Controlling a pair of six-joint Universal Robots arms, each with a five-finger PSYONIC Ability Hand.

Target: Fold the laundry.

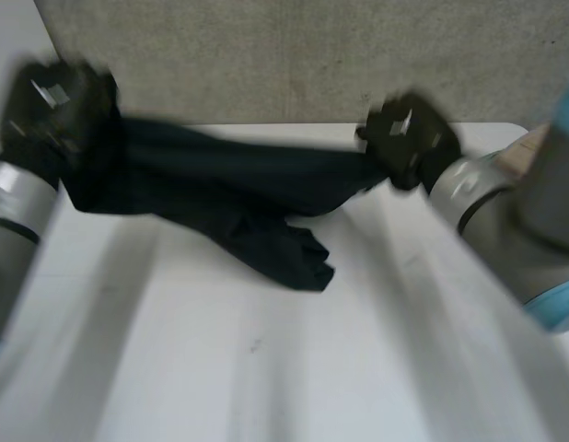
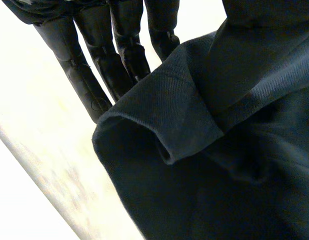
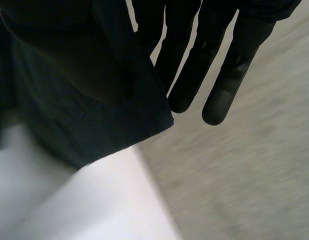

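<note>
— Nearest to you, what lies there?
— Bare white table (image 1: 266, 387), open along its near edge and through the middle, between my left arm (image 1: 13, 212) and right arm (image 1: 515, 212).
— And the laundry?
— One dark cloth (image 1: 238, 184), stretched along the table's far edge between my hands. Its lower fold droops toward the table's middle; I cannot tell whether it touches.
— Your hands?
— My left hand (image 1: 54, 101) holds the cloth's end at the far-left corner, fingers (image 2: 125, 50) straight, a folded hem just beside them. My right hand (image 1: 409, 138) holds the other end near the far-right corner, fingers (image 3: 222, 95) straight, cloth bunched beside the palm.
— Beyond?
— Grey floor (image 1: 312, 55) behind the far edge.
</note>
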